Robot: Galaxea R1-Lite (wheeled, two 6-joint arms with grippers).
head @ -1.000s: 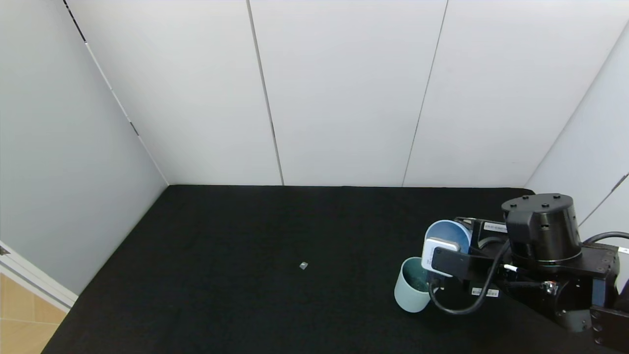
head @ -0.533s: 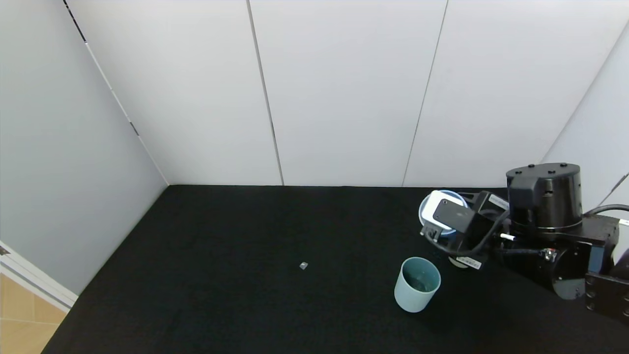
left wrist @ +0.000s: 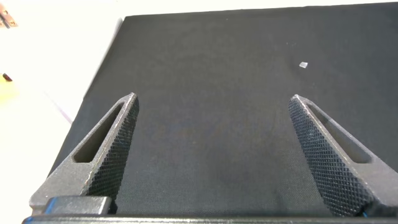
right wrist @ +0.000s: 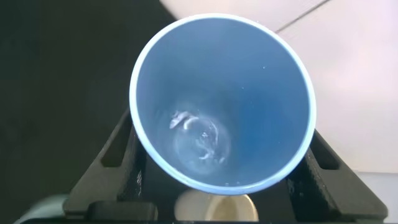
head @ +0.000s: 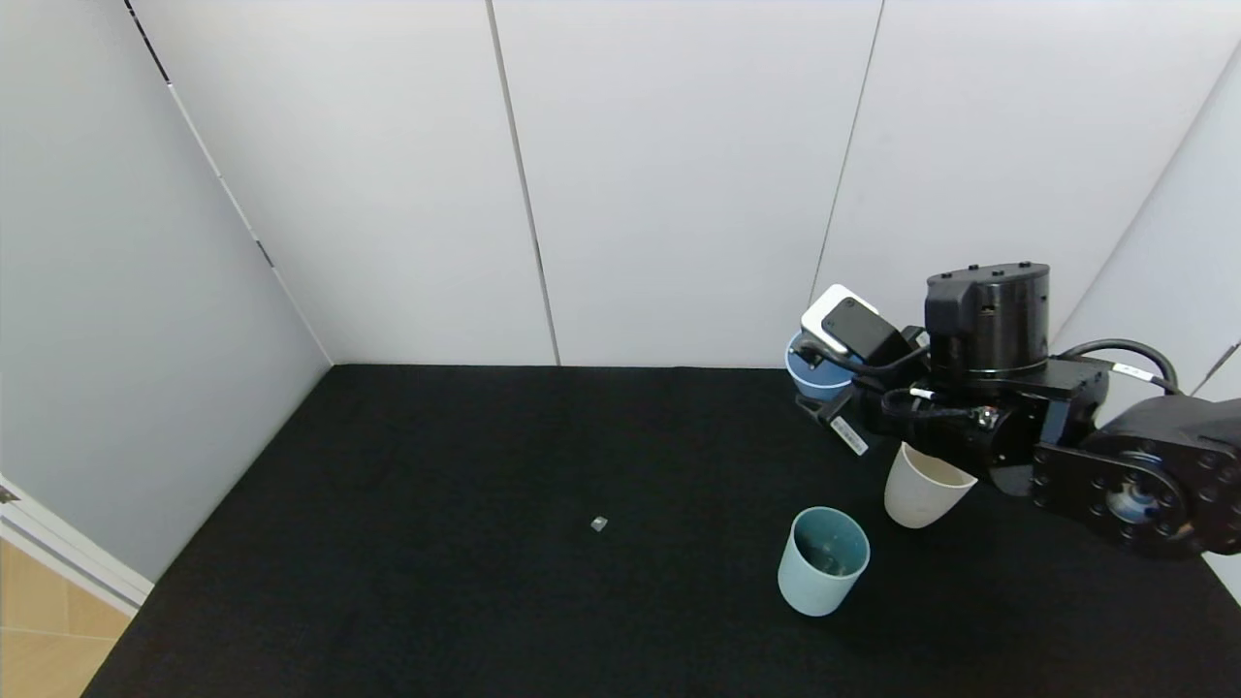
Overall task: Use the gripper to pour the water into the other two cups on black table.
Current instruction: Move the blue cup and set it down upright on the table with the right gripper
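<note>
The right pincer (head: 819, 388) is closed on the blue cup (head: 812, 376), raised at 11 o'clock from the cream cup (head: 921, 487); the teal cup (head: 822, 560) stands beside it on the counter (head: 485, 582). The blue cup looks light, stiff and smooth, so a grip across its middle seems safest. The left pincer (left wrist: 211, 155) is wide open and holds nothing.

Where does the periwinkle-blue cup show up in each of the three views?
Head view: blue cup held aloft in the right end effector, far right, beyond the cream cup.
Left wrist view: not in it.
Right wrist view: blue cup fills the centre, mouth toward the camera.
Shared landmark: cream cup.
</note>
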